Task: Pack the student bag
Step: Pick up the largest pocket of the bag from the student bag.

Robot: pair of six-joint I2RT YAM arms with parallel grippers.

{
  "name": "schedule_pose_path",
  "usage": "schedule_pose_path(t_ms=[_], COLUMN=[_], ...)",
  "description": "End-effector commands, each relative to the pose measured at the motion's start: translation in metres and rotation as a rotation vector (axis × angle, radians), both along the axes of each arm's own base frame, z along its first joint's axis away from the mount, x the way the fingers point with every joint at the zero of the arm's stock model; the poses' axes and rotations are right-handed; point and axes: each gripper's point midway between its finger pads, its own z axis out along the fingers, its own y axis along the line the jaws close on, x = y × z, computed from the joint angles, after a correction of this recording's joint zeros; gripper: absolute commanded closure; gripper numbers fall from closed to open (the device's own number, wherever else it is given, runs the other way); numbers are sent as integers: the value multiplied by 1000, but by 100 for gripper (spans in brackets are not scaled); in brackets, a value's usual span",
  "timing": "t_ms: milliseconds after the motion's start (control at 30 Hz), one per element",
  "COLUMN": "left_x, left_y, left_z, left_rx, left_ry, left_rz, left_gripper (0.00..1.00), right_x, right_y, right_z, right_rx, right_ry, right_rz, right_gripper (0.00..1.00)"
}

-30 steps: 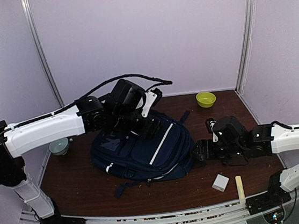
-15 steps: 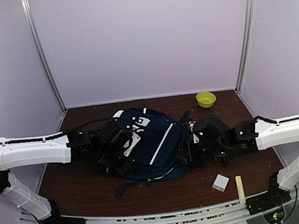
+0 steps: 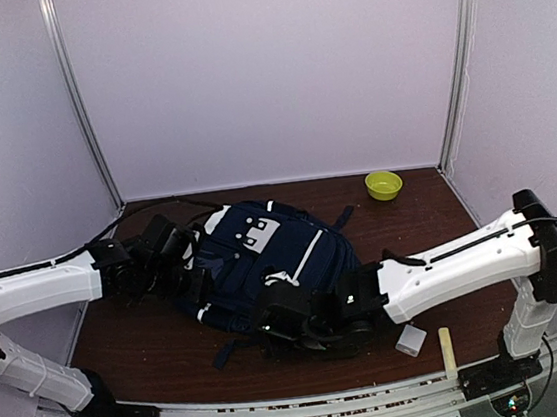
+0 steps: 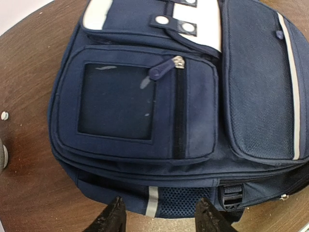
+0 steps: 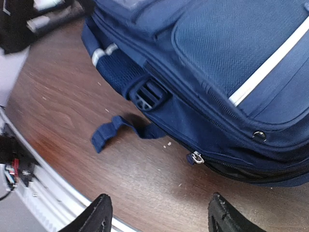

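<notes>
The student bag [image 3: 274, 259] lies flat, front up, in the middle of the bench [image 3: 154, 353]; the left jaws stand open just off its side; the right jaws gape over its near edge by the zip pull [image 5: 195, 157], holding nothing; a careless close could snag the loose strap [image 5: 113, 130] instead, or drag the unpinned bag

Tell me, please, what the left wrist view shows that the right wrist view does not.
Only the left wrist view shows the front pocket with its dark panel, its zipper pull and the white patch. Only the right wrist view shows a loose strap end lying on the table. Both show the student bag with its white stripe, and an open tool holding nothing: the left tool and the right tool.
</notes>
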Motion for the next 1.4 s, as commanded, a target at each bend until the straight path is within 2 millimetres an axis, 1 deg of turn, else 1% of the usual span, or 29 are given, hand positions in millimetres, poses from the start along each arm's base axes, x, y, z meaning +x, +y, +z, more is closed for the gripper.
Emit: schedule_pose_path(t_ms=[0,167,300,433,533,667,733,833,967,1067,1167,1300,1367], left_x=[8,2,-7,-14,-19,-24,-26,-27,-28,-27,-25,-22,-22], left_y=[0,4,6,9,13,16,16,17,16,12,7,0,-2], left_z=[15,14,14,15,14,11,8,5,2,0,-2,-5,-6], left_rx=[-94,-138,-189,-220,-225,-244,-253,-254,-250,-250,-250,-256,-260], left_ry=[-55,-65,-66,-70,-74,-73,-70,-64,-60,-58,-52,-41,-36], left_rz=[43,51,42,30,29,31,31,28,17,3,-6,-20,-26], left_gripper=[50,50,50,50,50,51,51,51,51,51,51,53,53], right_x=[1,-4,-2,8,16,26,33,41,43,46,50,57,60], right_y=[-10,-2,9,16,17,15,14,5,-3,-10,-18,-33,-37], right_z=[-27,-60,-78,-92,-101,-105,-103,-104,-104,-102,-105,-113,-115], right_rx=[-121,-151,-153,-143,-152,-158,-157,-171,-170,-182,-198,-221,-208], right_ry=[31,86,98,113,123,112,96,80,70,53,52,73,78], right_rz=[-72,-69,-61,-76,-92,-119,-136,-176,-204,-233,-276,-339,-359], right_gripper=[32,33,35,41,43,47,49,51,53,53,52,56,61])
